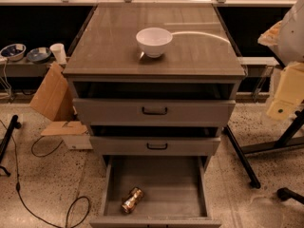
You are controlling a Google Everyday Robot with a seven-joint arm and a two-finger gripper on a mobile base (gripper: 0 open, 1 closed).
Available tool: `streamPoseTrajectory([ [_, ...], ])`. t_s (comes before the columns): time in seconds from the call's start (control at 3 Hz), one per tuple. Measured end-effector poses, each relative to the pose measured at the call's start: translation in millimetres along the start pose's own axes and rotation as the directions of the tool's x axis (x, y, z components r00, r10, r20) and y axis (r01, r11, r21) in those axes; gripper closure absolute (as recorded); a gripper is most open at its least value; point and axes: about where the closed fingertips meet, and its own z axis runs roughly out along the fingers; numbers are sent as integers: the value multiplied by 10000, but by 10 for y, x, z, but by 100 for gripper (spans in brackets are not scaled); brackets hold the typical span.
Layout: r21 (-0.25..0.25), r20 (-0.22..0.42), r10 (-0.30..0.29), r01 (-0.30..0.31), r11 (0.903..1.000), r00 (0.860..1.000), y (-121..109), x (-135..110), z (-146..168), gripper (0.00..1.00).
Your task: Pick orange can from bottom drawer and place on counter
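Grey bottom drawer (pixel 166 184) holds the orange can (pixel 132 200) lying askew. My gripper (pixel 284 96) hangs far right, fully open; I'd square it across the can's body.

Orange can (pixel 132 200) lies in bottom drawer (pixel 171 184); hand (pixel 283 99) hangs far right

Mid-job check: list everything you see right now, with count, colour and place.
orange can: one, copper-orange, lying on its side, front left of the bottom drawer's floor
bottom drawer: one, grey, pulled open
counter: one, grey-brown, cabinet top
white bowl: one, white, upright on the counter
upper drawers: two, grey, black handles, above the bottom drawer
cardboard: brown, on the floor left of the cabinet
cup: one, white, low shelf at left
gripper: one, cream, right edge, far from the can
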Motion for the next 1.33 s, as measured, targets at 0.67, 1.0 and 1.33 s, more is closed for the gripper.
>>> streamPoseTrajectory([
  [0.67, -172, 108, -419, 421, 9990, 9991, 82, -42, 164, 0],
  [1.0, -478, 317, -1683, 1697, 9843, 9852, 278, -249, 549, 0],
  [1.33, -900, 650, -3445, 3493, 9327, 9365, 579, -583, 1209, 0],
])
